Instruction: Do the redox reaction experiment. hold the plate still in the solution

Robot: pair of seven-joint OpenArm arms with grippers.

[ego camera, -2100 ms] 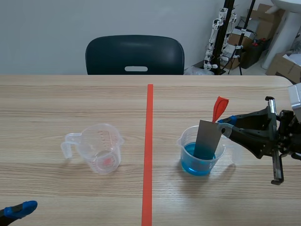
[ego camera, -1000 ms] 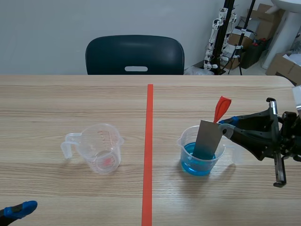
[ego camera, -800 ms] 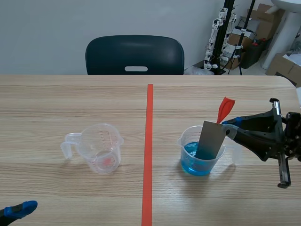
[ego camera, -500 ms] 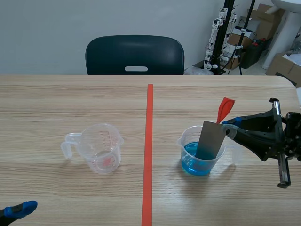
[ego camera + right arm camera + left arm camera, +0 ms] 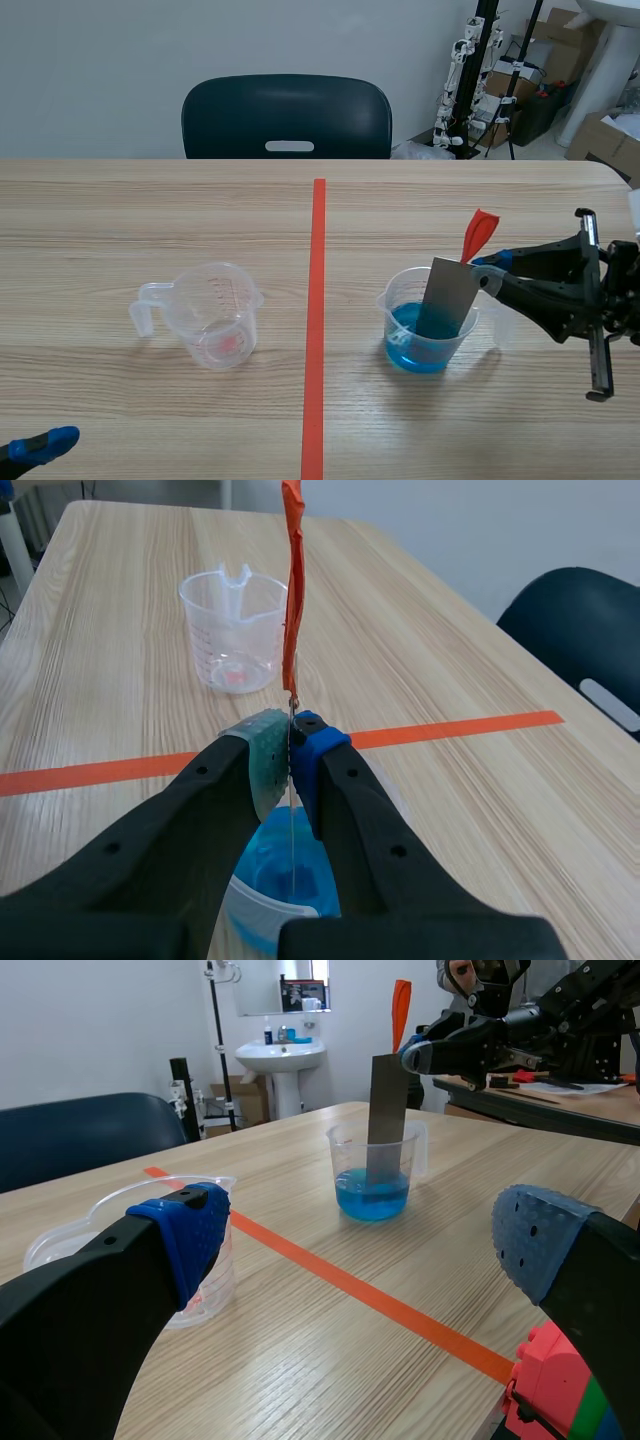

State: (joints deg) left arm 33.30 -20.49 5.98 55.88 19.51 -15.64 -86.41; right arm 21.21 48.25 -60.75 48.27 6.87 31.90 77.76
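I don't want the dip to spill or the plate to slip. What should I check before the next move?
1. Grip: the right gripper is shut on the plate at its top edge: ok.
2. Immersion: the plate's lower end sits in the blue solution: ok.
3. Stance: the cup stands upright: ok.
4. Rim contact: whether the plate touches the cup's rim: cannot tell; the plate leans toward the right gripper.
5. Clearance: the left gripper is open and well away from the cup: ok.
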